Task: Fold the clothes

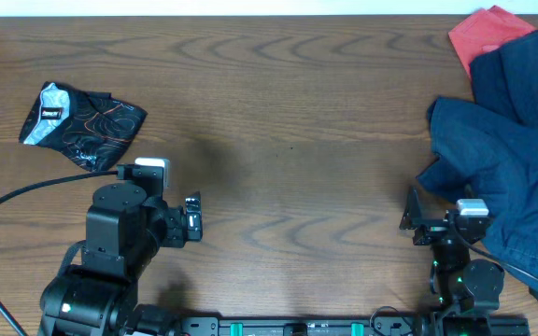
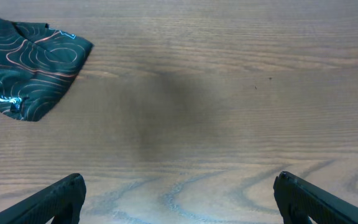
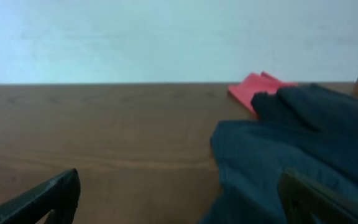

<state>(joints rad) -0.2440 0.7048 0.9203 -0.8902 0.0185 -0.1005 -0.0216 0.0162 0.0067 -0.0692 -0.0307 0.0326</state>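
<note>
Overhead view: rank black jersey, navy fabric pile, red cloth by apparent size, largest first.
1. navy fabric pile, runs off the frame edge.
2. black jersey, bunched up.
3. red cloth, partly covered by the pile, so its full size is unsure.

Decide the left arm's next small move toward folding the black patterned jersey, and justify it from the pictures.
Probably swing the left end effector toward the jersey. Its jaws stand open and empty over bare table, while the jersey lies bunched and untouched, apart from it near the far left edge. The right end effector sits much farther off, beside the navy pile.
</note>
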